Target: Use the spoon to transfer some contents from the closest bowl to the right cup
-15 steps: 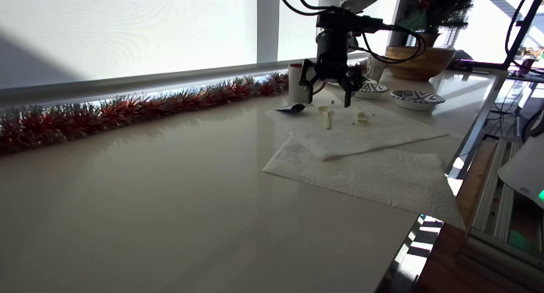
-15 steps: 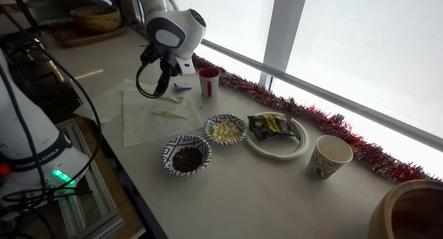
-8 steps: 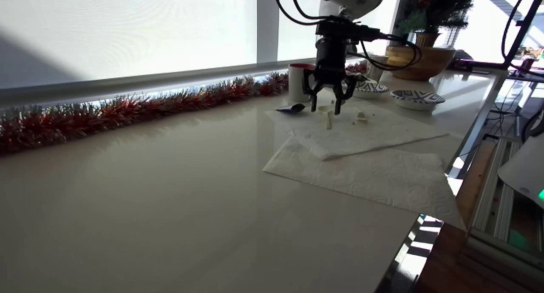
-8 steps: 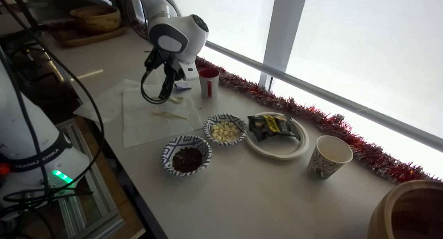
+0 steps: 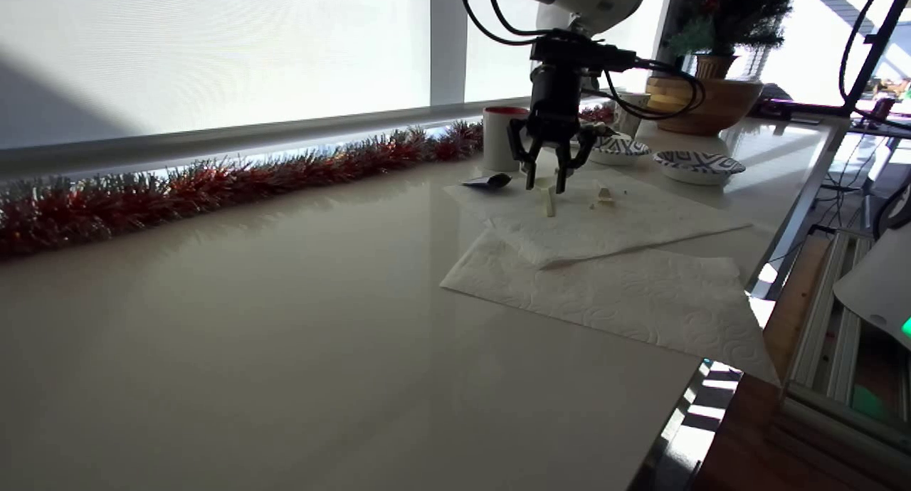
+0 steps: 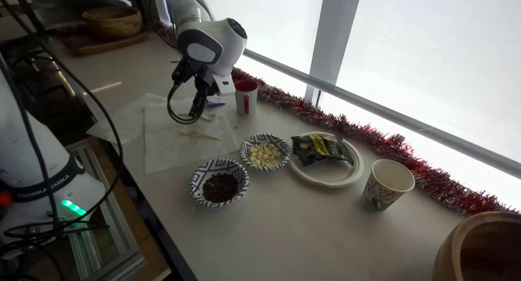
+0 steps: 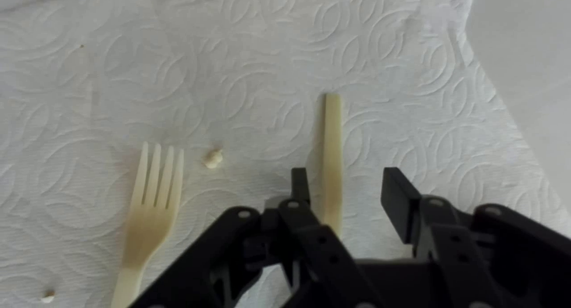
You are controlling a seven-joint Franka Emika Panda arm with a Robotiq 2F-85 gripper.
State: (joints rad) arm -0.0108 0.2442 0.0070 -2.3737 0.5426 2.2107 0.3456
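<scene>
The pale spoon lies on the paper towel; its handle (image 7: pixel 333 151) runs between my fingertips in the wrist view, while the gripper hides its scoop end. That scoop (image 6: pixel 209 117) shows in an exterior view. My gripper (image 7: pixel 345 183) points down just above it, jaws part-way apart, with a gap on both sides of the handle and nothing gripped. The closest bowl (image 6: pixel 198 182), patterned and filled with dark bits, sits at the table's near side. The right cup (image 6: pixel 384 187), a patterned paper one, stands upright by the window side.
A fork (image 7: pixel 151 214) lies beside the spoon on the towel (image 6: pixel 163 159). A red-lined mug (image 6: pixel 246 104) and a small packet (image 6: pixel 214 102) are close to the gripper. Also here are a bowl of pale pieces (image 6: pixel 245 150), a plate (image 6: pixel 325 179) bearing a bag, and tinsel (image 6: pixel 333 122).
The jaws have drawn closer together. The gripper came down and shifted a little toward the spoon, mostly in the first half second. The spoon, bowls and cup have stayed put.
</scene>
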